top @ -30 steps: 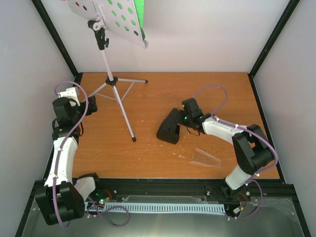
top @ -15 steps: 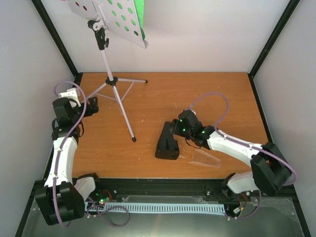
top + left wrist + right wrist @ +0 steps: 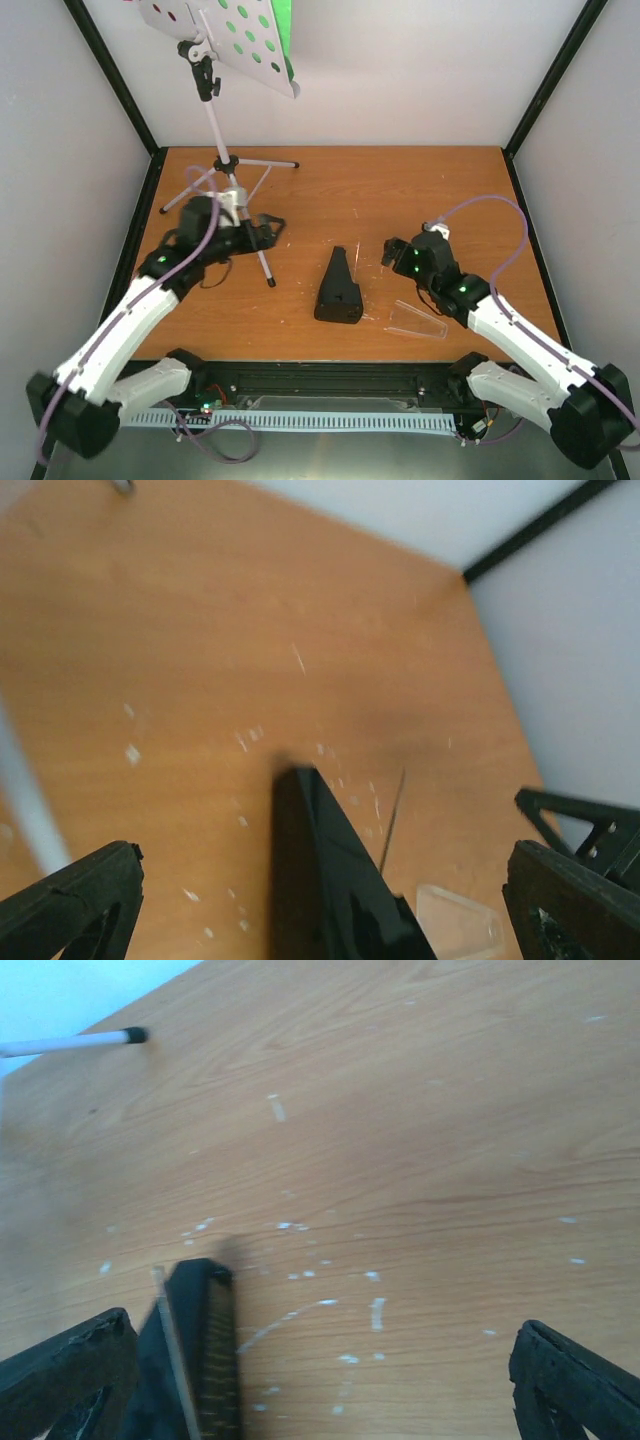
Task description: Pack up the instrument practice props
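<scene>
From above, the metronome [image 3: 340,288] lies mid-worktop [image 3: 430,190], its clear cover [image 3: 415,320] just beside it. The left gripper [image 3: 268,227], jaws apart, crowds the music stand [image 3: 230,170] leg and could topple it.

Left wrist: the metronome sits ahead.

Right wrist: the right gripper [image 3: 320,1360] has its jaws apart, and a brush might shift the metronome.

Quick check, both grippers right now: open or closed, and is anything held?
Left gripper: open, fingers wide apart, holding nothing.
Right gripper: open, holding nothing; the metronome lies clear of its fingers.

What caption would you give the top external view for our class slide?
Open left gripper and open right gripper flank the black metronome; clear cover lies nearby.
</scene>
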Controlling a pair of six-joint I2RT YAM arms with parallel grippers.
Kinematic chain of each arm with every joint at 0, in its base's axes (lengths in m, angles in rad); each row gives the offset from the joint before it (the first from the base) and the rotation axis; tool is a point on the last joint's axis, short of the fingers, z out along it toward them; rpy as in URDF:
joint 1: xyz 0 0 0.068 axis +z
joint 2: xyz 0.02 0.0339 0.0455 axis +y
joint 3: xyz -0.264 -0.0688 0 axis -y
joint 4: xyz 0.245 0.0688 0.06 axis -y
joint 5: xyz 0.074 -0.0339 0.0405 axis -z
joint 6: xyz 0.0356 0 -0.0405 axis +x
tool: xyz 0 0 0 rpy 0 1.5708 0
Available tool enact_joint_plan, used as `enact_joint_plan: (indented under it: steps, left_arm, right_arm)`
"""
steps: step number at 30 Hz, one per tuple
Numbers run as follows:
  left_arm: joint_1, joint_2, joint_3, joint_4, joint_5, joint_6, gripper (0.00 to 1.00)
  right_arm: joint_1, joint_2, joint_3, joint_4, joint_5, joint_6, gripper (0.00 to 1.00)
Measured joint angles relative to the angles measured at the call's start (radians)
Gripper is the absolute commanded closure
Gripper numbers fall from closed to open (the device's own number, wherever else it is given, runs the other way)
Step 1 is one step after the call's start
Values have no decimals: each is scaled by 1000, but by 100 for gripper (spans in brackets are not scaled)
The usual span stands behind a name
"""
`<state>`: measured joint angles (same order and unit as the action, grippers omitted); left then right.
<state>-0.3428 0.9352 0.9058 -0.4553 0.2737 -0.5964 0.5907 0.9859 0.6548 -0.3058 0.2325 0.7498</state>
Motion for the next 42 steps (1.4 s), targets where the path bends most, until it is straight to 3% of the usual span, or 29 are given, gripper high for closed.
enact_joint_plan:
  steps: [4,9,16,28,37,42]
  left_arm:
    - [-236,211,100,-61,-107,-100,0]
    - [-359,478,177,-82,-127,-160,1]
    - [-365,729,320,-136,-132,-156,0]
    - [-366,1106,652,-251,-132,-61,1]
    - [-366,1233,785,-359,-140,-13,1]
    - [-366,1245,801,-401,-143,12,7]
  right_arm:
    - [-56,-83,-35,-77,23,-38,0]
    - [-62,-188,-40,-158,43,-85,0]
    - [-64,-327,-132,-239,8,-106,0]
    - [-64,-339,-243,-255,-121,-75,0]
    - [-64,-331,-274,-228,-132,-68,0]
    - [-64,-320,-293,-214,-134,-61,0]
